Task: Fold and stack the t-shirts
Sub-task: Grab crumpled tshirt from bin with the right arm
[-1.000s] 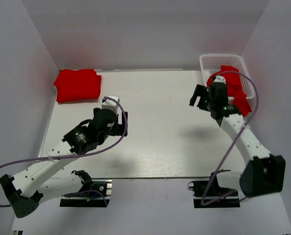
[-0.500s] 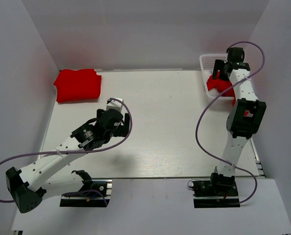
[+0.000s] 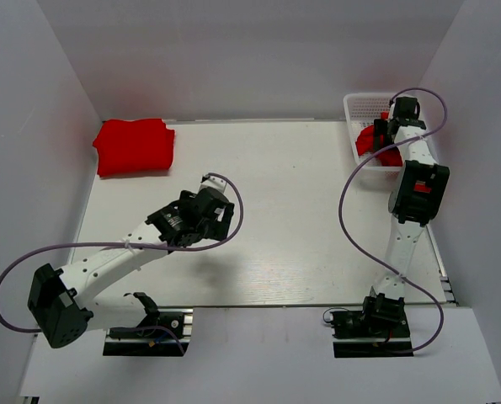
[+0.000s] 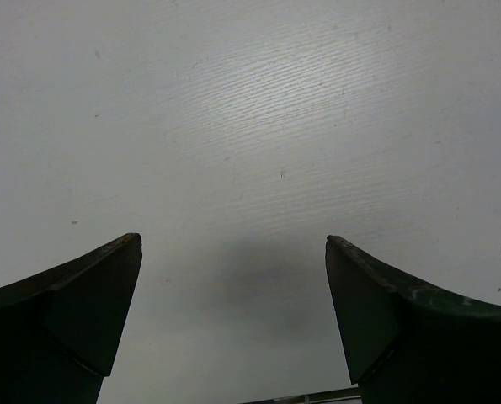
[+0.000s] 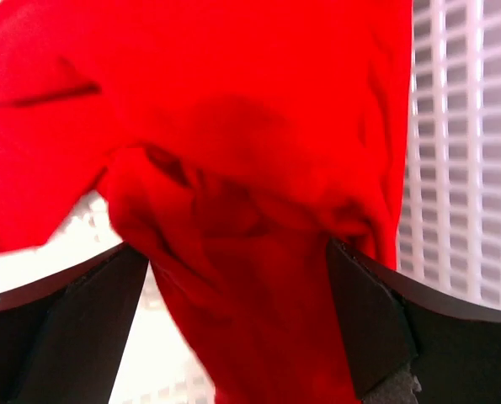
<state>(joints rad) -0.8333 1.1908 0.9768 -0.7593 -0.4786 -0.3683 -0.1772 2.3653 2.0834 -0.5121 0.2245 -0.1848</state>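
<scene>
Far left first: the folded t-shirt [image 3: 134, 146] sits tucked in the far-left corner of the table [image 3: 301, 252], right up against the left wall [image 3: 39, 126], and nothing is touching it. Moving right, the left gripper [image 4: 233, 248] hangs over bare tabletop with its fingers [image 4: 82, 286] spread wide and nothing between them. It has come down lower since a moment ago, well apart from the folded shirt. The middle of the table is open room, from the near edge to the back wall [image 3: 250, 59]. Over to the far-right corner: the white mesh basket [image 3: 364, 105] is pressed against the right wall [image 3: 477, 126], with a crumpled t-shirt [image 5: 233, 151] heaped in it and spilling over its near rim. The right arm [image 3: 418, 189] stands tall just beside the basket, and its cable [image 3: 351, 194] loops out over the table. The right gripper [image 5: 236, 252] has dropped lower into the basket since half a second ago. Its jaws are wide apart, straddling a bunched fold of red cloth, not yet closed on it. Mesh wall shows just to the right of the cloth, so room is tight there.
</scene>
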